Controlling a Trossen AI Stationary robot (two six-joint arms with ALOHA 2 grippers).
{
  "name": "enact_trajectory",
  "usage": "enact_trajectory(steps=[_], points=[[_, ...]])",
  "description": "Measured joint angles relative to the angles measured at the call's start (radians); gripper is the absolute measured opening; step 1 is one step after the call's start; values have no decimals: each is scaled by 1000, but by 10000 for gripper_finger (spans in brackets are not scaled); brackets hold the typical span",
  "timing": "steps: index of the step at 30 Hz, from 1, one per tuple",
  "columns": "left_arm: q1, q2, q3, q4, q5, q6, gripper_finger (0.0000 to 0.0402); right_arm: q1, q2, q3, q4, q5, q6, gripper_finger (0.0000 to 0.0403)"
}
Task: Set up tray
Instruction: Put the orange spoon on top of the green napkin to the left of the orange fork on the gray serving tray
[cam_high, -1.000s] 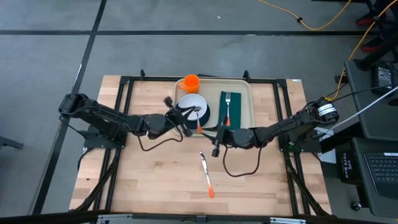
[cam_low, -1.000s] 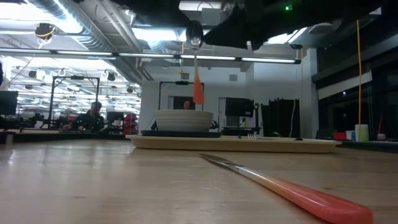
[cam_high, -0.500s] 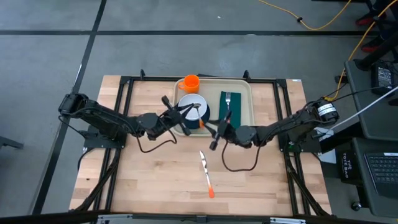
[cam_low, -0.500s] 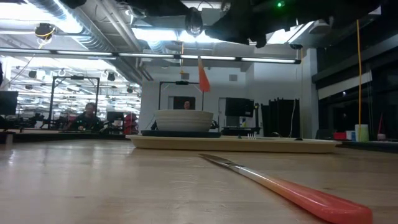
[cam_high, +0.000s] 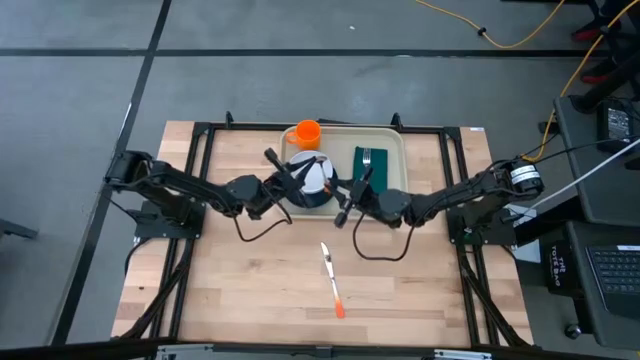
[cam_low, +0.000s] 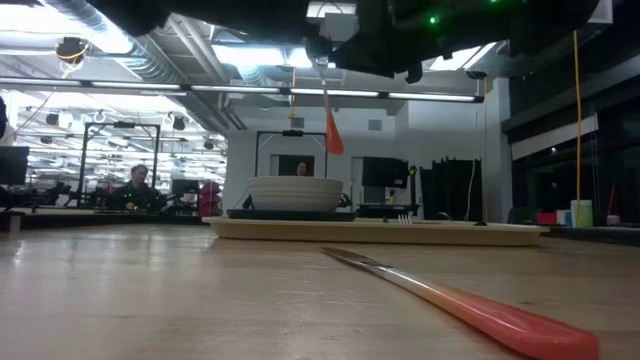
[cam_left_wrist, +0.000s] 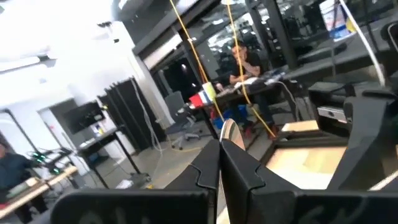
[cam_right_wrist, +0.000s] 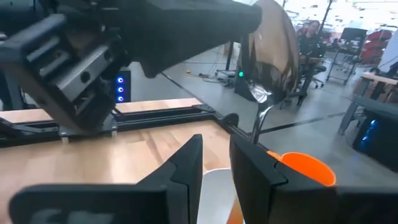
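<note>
Tray sits at upper centre of the bench, carrying bowl, orange cup, green napkin. Left claw clamped tight on a spoon over the bowl. Right claw beside it, fingers narrowly parted, holding nothing visible. Knife lies below centre.

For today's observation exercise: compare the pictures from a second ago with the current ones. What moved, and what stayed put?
The left end effector, shut on the spoon, barely moved, staying over the bowl. The right end effector shifted toward the tray, near the bowl. In the low view the spoon's orange handle swung slightly rightward. Nothing was let go. The knife, cup, fork and napkin stayed where they were.
</note>
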Motion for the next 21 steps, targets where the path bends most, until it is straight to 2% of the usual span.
enact_trajectory(steps=[7, 21], points=[[5, 66, 0, 195, 32, 125, 2, -49, 0, 0, -9, 0, -14, 87], [5, 81, 7, 258, 62, 133, 2, -85, 0, 0, -21, -1, -28, 87]])
